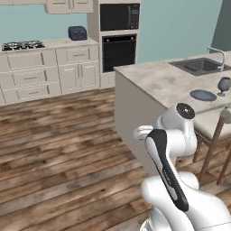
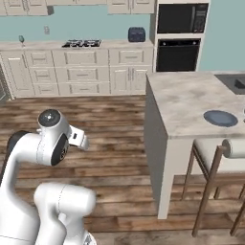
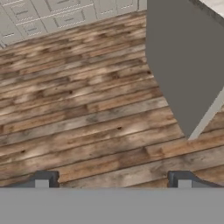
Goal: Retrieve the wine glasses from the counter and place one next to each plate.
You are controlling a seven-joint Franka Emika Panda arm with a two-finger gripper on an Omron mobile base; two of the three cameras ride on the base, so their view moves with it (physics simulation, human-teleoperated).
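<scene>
Arm folded, tool (image 3: 113, 180) spread wide, empty

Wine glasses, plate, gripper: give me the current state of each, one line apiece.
Gripper: open, holding nothing, over bare wood floor.
Wine glass on the island: upright, standing just beside the plate.
Plate: flat on the island top, nothing on it.
Second wine glass: upright on the far counter, at its left end, not yet fetched.

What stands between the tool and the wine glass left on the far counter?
Nothing visible blocks it: open wooden floor lies between the empty, open tool and the wine glass on the counter. The island stands off to the right.
</scene>
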